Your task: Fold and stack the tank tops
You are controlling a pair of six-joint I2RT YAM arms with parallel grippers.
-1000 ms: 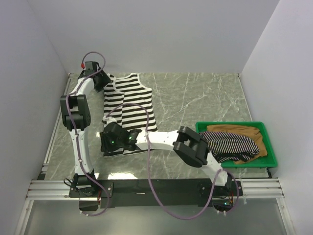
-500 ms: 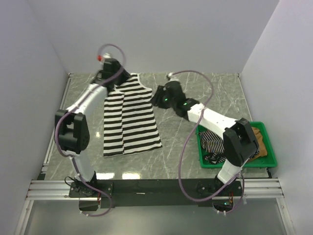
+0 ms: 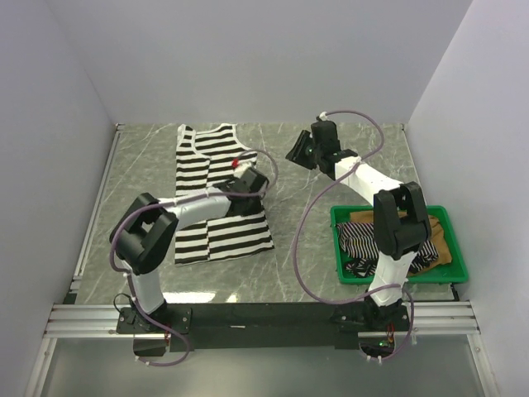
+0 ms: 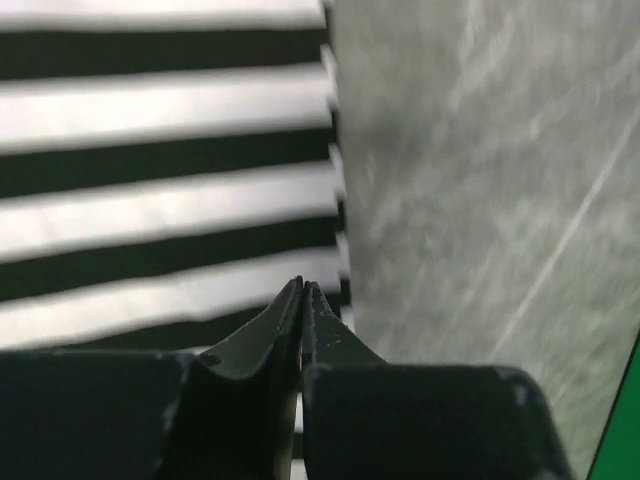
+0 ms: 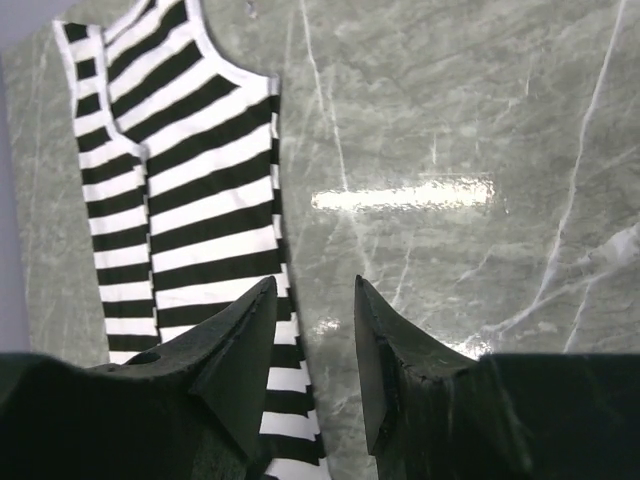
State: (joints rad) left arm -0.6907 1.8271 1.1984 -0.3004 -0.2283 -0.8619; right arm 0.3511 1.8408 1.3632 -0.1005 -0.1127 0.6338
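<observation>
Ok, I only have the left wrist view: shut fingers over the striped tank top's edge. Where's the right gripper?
Observer: The right gripper is open and empty, above the marble table, to the right of the striped tank top near its strap end.
Operator: And the other two tops?
Observer: Both are bunched in the green tray on the right, the pinstriped tank top lying over the tan tank top.
Operator: Where along the striped one is my gripper?
Observer: The left gripper is at its right edge, roughly mid-length.
</observation>
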